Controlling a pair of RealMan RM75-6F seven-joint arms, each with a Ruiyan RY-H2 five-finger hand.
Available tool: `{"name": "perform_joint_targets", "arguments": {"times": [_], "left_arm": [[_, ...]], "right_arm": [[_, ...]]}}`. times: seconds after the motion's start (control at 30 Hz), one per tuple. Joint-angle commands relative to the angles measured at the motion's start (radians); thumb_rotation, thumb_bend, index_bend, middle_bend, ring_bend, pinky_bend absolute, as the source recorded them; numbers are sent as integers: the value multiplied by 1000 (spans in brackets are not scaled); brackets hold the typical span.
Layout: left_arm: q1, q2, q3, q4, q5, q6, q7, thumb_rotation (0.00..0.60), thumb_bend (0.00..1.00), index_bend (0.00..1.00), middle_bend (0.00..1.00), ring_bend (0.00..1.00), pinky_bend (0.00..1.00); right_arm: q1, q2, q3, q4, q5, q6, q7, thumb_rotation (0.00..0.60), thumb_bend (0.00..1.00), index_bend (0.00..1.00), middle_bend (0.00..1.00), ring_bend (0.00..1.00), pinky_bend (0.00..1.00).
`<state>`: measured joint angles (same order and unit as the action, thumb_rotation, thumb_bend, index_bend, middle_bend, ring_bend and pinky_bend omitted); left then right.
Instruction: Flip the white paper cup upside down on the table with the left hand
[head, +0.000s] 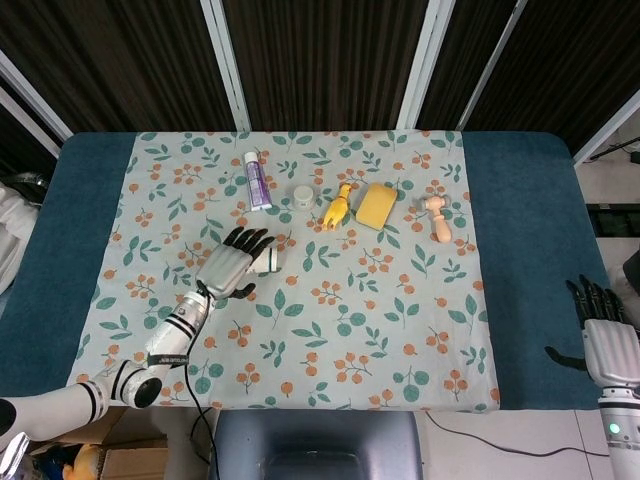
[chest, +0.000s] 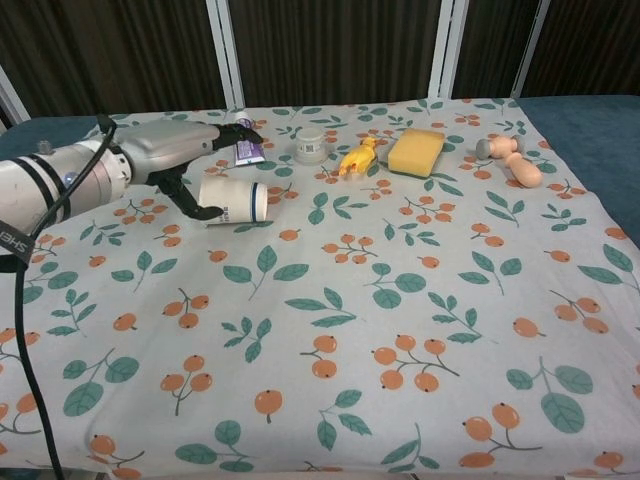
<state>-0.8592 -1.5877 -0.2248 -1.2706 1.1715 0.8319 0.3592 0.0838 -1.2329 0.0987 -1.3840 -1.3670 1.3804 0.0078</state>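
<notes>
The white paper cup (chest: 233, 201) lies on its side on the leaf-and-berry tablecloth (chest: 400, 300), left of centre in the chest view, its base with a dark band pointing toward the middle of the frame. The left hand (chest: 180, 150) hovers over it with fingers spread and extended, the thumb curling down beside the cup's mouth; whether any finger touches the cup cannot be told, and from the head view the hand (head: 228, 268) covers most of the cup (head: 267, 261). Along the upper part of the cloth sits a row of other things: a white-and-purple tube (head: 257, 181), a small white jar (head: 302, 195), a yellow rubber chicken (head: 339, 206), a yellow sponge (head: 376, 204) and a wooden pestle-like piece (head: 437, 218), all well apart from the cup. The tube carries print too small to read, and in the chest view the fingertips partly hide it. A black cable (chest: 40, 250) runs along the left arm. The right hand (head: 602, 335) shows only at the lower right edge of the head view, off the blue table (head: 530, 250), fingers straight and apart, holding nothing.
</notes>
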Motion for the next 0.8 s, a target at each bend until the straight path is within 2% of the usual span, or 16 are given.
{"name": "perform_joint_targets", "arguments": {"times": [0.03,0.23,0.37,0.63,0.8], "left_arm": [[-96,-41,-45,-137,-300,104,462,600,297,0,0,0,0],[-197,-95,-69,-104,-614,74,637,600,296,0,0,0,0],[-258,-109,-64,-71,-775,64,709,600,295,0,0,0,0],[-311,-137,-69,-14,-881,54,694,600,294,0,0,0,0],[-335,-174,-55,60,-851,54,666,600,300,0,3,0,0]], "right_arm": [[-1,-1,0,6,3,-2,7,600,2,0,0,0,0],[-5,5,4,14,6,1,27,600,3,0,0,0,0],[-5,6,4,22,10,-6,35,600,3,0,0,0,0],[4,-3,4,29,15,-23,30,600,3,0,0,0,0],[4,1,6,16,14,-17,20,600,5,0,0,0,0]]}}
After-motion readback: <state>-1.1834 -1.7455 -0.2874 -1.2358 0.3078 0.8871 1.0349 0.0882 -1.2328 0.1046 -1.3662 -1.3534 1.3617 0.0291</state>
